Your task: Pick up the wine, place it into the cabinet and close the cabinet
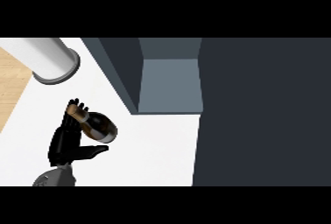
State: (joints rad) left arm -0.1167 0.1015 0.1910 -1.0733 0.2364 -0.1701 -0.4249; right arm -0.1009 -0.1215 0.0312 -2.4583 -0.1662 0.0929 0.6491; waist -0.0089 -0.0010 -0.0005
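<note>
The wine bottle (98,126), dark with a tan neck and a pale band, is over the white counter (155,148) at the lower left. My left hand (65,140) is right beside it on its left. The fingers reach straight up past the bottle's neck and the thumb (93,151) sticks out under the bottle's near side. The hand is open and not curled round the bottle. The cabinet (169,83) stands open at the top centre, its grey-blue inside showing. My right hand shows nowhere.
A large dark panel (262,113) fills the right side, next to the cabinet's opening. A white cylinder with a grey rim (48,59) stands at the top left. The counter's left edge borders wooden flooring (12,83).
</note>
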